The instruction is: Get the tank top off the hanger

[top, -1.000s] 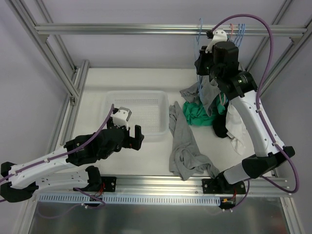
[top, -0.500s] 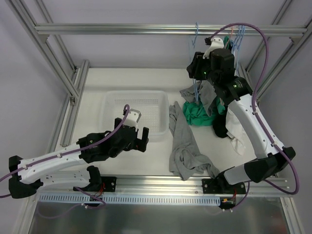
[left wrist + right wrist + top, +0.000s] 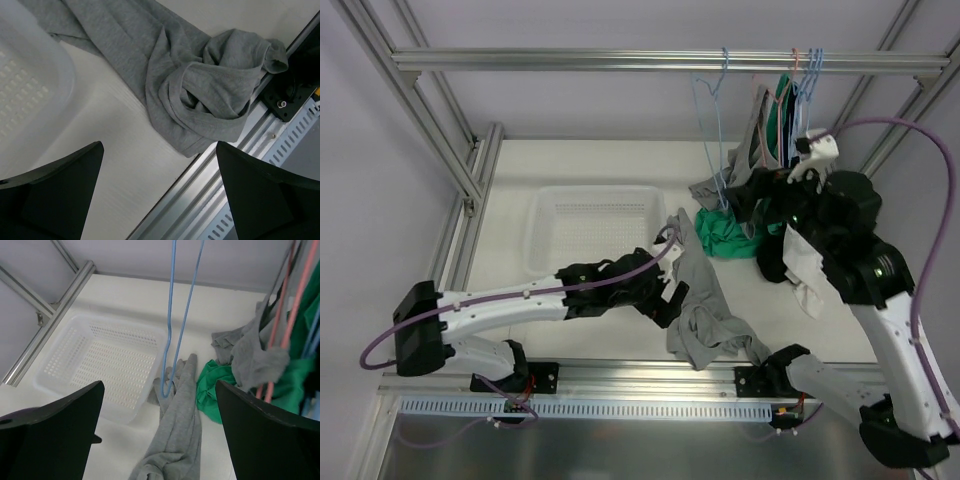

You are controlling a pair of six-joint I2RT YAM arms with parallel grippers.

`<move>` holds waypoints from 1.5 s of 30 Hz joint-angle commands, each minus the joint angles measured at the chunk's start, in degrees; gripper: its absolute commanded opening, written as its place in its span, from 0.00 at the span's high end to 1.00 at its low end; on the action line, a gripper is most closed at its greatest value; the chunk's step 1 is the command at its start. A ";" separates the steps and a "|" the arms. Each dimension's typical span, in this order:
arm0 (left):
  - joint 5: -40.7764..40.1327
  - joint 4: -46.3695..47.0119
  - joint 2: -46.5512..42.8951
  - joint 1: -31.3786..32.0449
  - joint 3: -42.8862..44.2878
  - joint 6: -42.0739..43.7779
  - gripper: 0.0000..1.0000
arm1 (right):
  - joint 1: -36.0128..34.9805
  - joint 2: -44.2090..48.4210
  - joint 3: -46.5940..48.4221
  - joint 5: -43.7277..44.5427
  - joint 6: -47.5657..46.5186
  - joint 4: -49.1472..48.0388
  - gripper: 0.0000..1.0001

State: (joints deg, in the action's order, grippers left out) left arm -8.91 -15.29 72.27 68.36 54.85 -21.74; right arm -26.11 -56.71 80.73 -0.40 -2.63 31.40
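Grey tank top (image 3: 200, 95) crumpled, blue hanger (image 3: 172, 300) hanging

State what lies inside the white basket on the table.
The basket shows only its bare perforated floor; nothing lies in it. The left arm covers part of its near rim.

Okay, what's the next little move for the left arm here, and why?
Probably lower the left pincer straight down onto the crumpled gray top and close on it. Its jaws stand open with nothing between them, and the top lies loose on the table right below. The blue hanger hangs bare, so the top seems ready to go in the white basket.
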 commanded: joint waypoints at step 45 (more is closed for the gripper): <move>-15.87 1.41 2.10 8.20 17.83 6.35 1.00 | 0.09 35.70 -9.27 -10.41 -7.39 20.20 0.01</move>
State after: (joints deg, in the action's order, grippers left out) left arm -18.79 -12.01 77.32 76.79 71.09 -18.46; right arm -26.06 -21.63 71.70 -12.19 -9.72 53.80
